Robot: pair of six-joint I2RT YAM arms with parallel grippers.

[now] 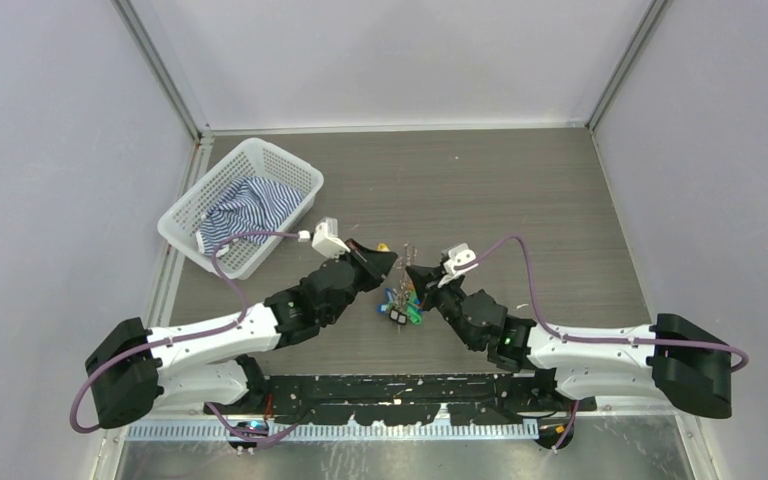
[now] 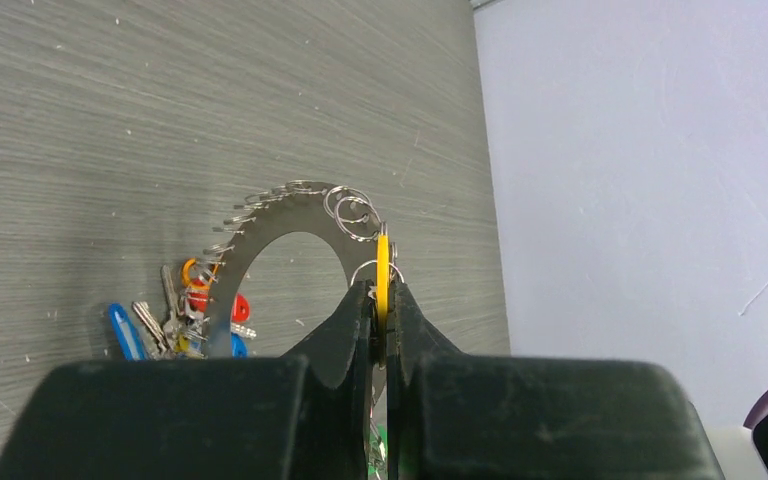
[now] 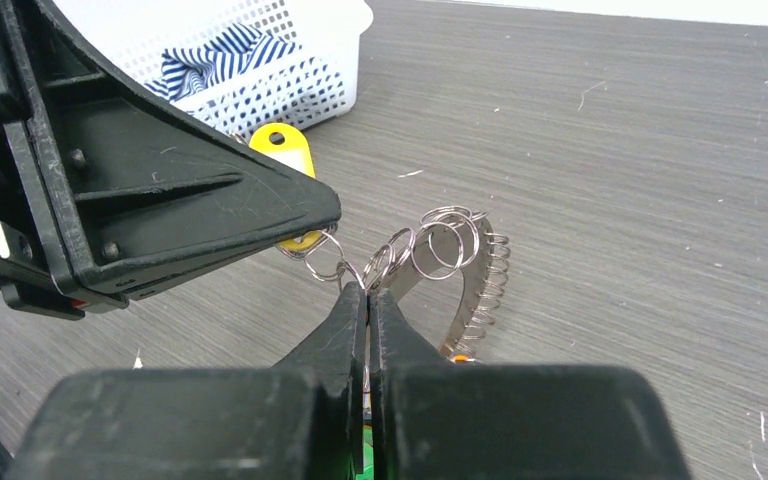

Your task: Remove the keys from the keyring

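while both claws are pressed together on the bunch, the risk i judge greatest is slip. the left gripper (image 2: 381, 300) pinches the flat faces of a yellow tag (image 2: 382, 262). the right gripper (image 3: 367, 295) nips the keyring (image 3: 470, 290) among its small split rings. pulling the two apart could pop either hold free, or drag the whole bunch instead of unthreading one key. the keyring stands upright between the claws over the table (image 1: 530, 200). the other keys (image 2: 175, 320) hang from its lower side; whether they touch the surface i cannot tell. both arms reach in low from the near edge, forearms angled inward, fingertips facing, nearly meeting mid-table.
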